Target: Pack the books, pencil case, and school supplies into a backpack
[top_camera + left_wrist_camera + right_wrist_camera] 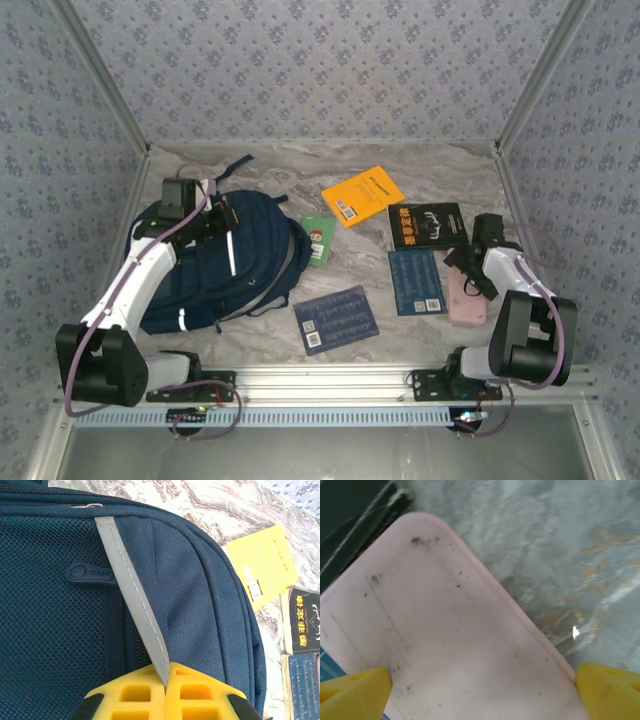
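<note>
Top external view: a navy backpack is laid flat on a marbled table at centre left. The left gripper is set on its upper part. Right of the backpack a small green pack is seen, then an orange book higher up, a black book at centre right, one blue book below it and a second blue book at lower centre. A pink pencil case is placed just right of the first blue book, under the right gripper.

Left wrist view: the left gripper is closed, its yellow fingers pinched on a grey reflective stripe of the backpack. The orange book and black book are seen at the right edge.

Right wrist view: the right gripper is spread wide, one yellow fingertip at either lower corner, the pencil case lying between them on the table. Whether the case is touched cannot be told.
</note>
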Motion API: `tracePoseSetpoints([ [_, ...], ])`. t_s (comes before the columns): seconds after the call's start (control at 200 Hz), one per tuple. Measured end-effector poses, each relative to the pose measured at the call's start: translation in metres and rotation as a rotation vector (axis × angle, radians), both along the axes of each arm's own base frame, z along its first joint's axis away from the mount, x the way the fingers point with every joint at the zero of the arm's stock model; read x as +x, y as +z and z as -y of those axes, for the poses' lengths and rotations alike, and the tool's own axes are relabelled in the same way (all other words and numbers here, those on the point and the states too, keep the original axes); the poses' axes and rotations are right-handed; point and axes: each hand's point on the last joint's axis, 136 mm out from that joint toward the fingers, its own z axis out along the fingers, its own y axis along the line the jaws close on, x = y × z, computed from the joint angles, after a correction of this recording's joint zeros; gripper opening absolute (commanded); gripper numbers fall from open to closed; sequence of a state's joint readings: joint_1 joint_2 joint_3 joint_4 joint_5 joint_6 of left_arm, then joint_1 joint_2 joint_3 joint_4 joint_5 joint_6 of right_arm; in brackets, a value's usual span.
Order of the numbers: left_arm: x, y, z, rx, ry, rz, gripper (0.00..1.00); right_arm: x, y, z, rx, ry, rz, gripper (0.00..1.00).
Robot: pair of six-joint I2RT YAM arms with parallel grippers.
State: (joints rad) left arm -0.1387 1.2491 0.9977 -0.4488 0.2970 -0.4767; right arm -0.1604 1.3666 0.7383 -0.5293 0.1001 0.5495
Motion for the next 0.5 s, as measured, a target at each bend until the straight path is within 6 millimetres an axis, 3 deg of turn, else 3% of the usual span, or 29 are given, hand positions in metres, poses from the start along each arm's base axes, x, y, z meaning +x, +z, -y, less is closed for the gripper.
tracePoseSetpoints([
  [0.25, 0.000, 0.001, 0.001, -0.010, 0.000, -0.002, 0.00, 0.012, 0.001, -0.021, 0.025, 0.155, -0.042, 1.00],
  [0.415, 0.000, 0.001, 0.003, -0.018, -0.003, -0.002, 0.00, 0.006, 0.002, -0.041, 0.013, 0.252, -0.091, 1.00],
  [0.5, 0.000, 0.001, 0.003, -0.021, -0.001, -0.003, 0.20, -0.001, 0.008, -0.046, 0.012, 0.264, -0.107, 1.00],
])
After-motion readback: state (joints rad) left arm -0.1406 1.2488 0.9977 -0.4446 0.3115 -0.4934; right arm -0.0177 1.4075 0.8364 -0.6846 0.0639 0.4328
